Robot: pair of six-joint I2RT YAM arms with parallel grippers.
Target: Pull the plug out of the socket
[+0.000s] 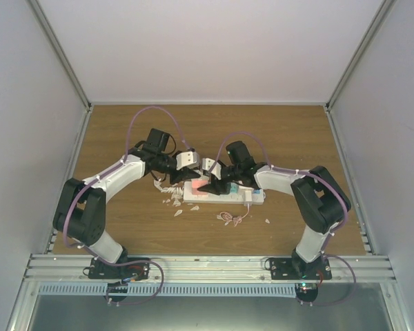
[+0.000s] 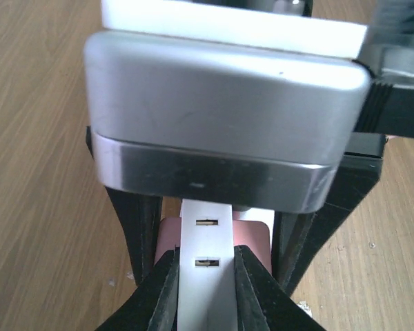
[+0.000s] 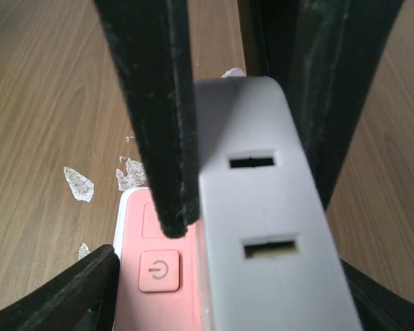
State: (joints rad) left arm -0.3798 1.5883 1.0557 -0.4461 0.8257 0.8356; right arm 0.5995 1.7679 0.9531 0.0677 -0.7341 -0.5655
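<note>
The socket (image 1: 238, 195) is a long white strip lying mid-table, with a pink end face (image 2: 252, 238) and a power button (image 3: 159, 270). The plug (image 2: 207, 283) is a white block with two slots, standing upright on that pink end (image 3: 262, 227). My left gripper (image 2: 207, 258) is shut on the plug's two sides. My right gripper (image 3: 228, 269) stands open and wide, a finger close to each long side of the socket. In the top view both grippers, left (image 1: 197, 175) and right (image 1: 212, 182), crowd over the pink end and hide the plug.
Torn paper scraps (image 1: 172, 200) lie left of the strip and one more (image 1: 268, 221) at its right. A small tangle of thin cord (image 1: 229, 218) sits just in front. Grey walls close in the wooden table on three sides.
</note>
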